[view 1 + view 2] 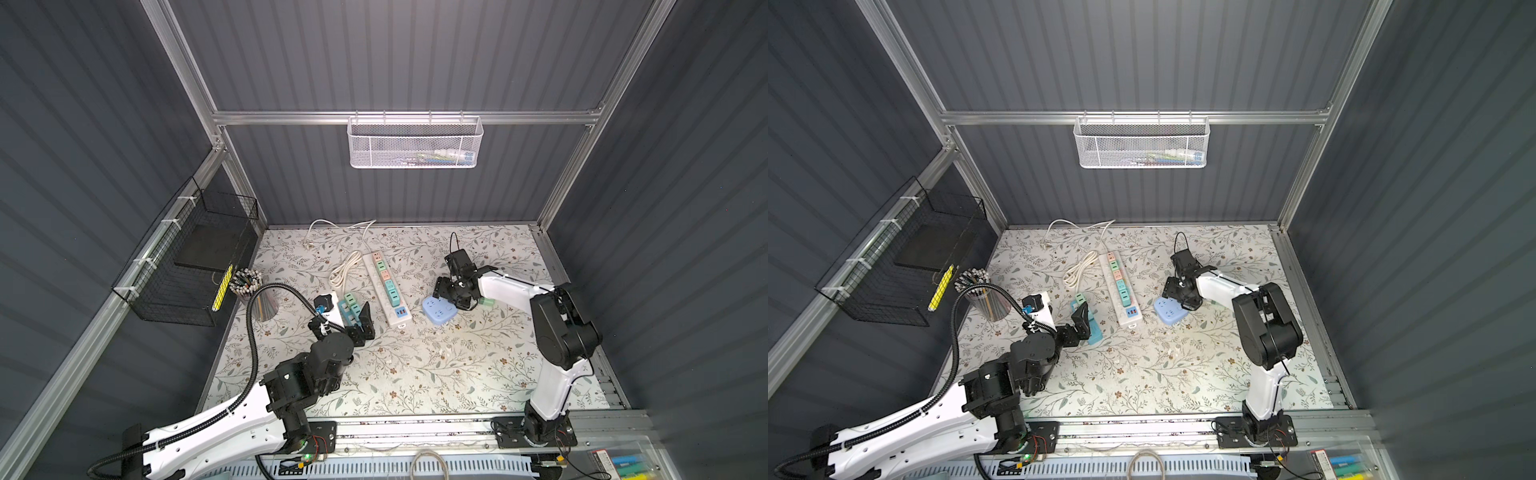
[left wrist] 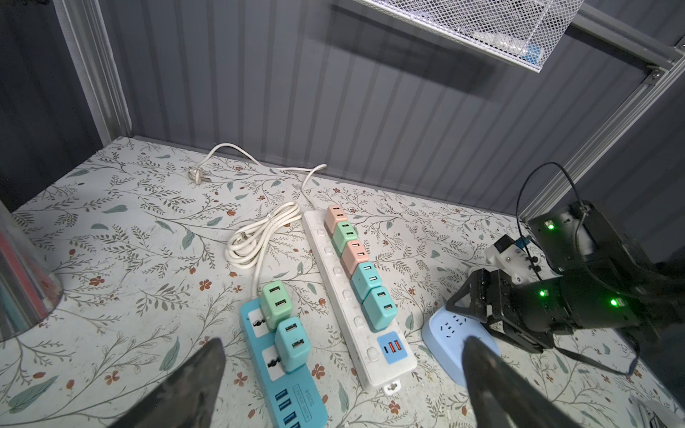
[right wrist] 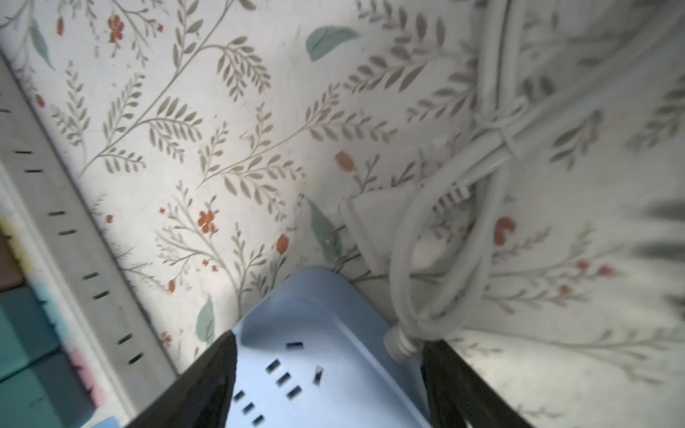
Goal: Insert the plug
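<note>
- Clock note: going by a top view, with 6 at the arm bases, 12 at the back wall, and the dial centred on the white power strip (image 1: 386, 286).
- Nearest, about 8 o'clock: the left claw (image 2: 344, 342) hangs wide open and empty above the teal strip (image 2: 307, 404). It's free, so I'd make it the helper.
- At 4 o'clock the right claw (image 3: 330, 342) is moving over the back edge of the light-blue socket block (image 3: 315, 307), with its fingers (image 3: 207, 381) still open. To me that's no pinch yet, on the block itself or on any plug.
- The plug (image 3: 365, 226) lies flat on the table (image 1: 415, 374) with its prongs bare, just beside the block's cord end and bundled with its white cord (image 3: 407, 259). The top views hide it under the right arm, so no clock spot for it.
- My read of the step: steady or square up the block before plugging in. Hold it flat, and don't let the fingers cover the slots, which all look empty.
- Mind the cord loop just beside one finger, since it can snag.
- When the plug goes in, line the prongs up with the slots first, then push straight.
- Further out at 4 o'clock there's a small pale-green block (image 1: 485, 301) by the right arm. Could be a loose charger, can't tell.
- Far off at 11 o'clock, by the back wall: another white plug (image 2: 198, 177), well apart.
</note>
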{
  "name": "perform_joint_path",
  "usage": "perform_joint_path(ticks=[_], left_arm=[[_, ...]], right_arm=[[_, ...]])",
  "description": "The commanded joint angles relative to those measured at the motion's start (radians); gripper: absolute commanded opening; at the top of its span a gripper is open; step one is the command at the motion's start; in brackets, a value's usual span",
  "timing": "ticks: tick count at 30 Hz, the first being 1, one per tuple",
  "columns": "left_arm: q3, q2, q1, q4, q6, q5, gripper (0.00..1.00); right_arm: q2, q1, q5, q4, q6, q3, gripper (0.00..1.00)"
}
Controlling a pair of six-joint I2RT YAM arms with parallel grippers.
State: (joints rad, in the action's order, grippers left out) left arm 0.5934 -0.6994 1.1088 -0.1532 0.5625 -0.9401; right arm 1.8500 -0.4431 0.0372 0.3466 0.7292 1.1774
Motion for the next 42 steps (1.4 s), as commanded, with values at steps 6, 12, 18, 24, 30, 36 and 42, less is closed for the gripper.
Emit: perform_joint_path(ticks=[6, 12, 18, 24, 30, 36, 42], left_arm=[[-0.02, 0.011, -0.007, -0.038, 0.046, 0.007, 0.99], [-0.021, -0.031, -0.007, -0.007, 0.065, 0.029, 1.0], [-0.003, -0.12, -0.007, 0.075, 0.039, 0.062, 1.0], [0.054, -0.224, -0.007, 0.08, 0.002, 0.135, 1.0], [0.06, -0.274, -0.007, 0.097, 0.013, 0.15, 1.0], [0.063, -0.278, -0.007, 0.095, 0.01, 0.152, 1.0], [0.067, -0.278, -0.007, 0.082, 0.016, 0.15, 1.0]], right_arm=[[-0.166, 0.018, -0.066, 0.058, -0.031, -0.005, 0.85], [-0.173, 0.161, -0.144, 0.177, -0.22, 0.027, 0.86], [-0.106, 0.324, -0.043, 0.175, -0.293, 0.055, 0.79], [-0.019, 0.335, -0.057, 0.228, -0.364, 0.094, 0.75], [-0.019, 0.338, -0.032, 0.195, -0.343, 0.03, 0.66], [-0.05, 0.338, -0.023, 0.167, -0.339, -0.03, 0.59], [-0.069, 0.337, -0.026, 0.159, -0.331, -0.059, 0.44]])
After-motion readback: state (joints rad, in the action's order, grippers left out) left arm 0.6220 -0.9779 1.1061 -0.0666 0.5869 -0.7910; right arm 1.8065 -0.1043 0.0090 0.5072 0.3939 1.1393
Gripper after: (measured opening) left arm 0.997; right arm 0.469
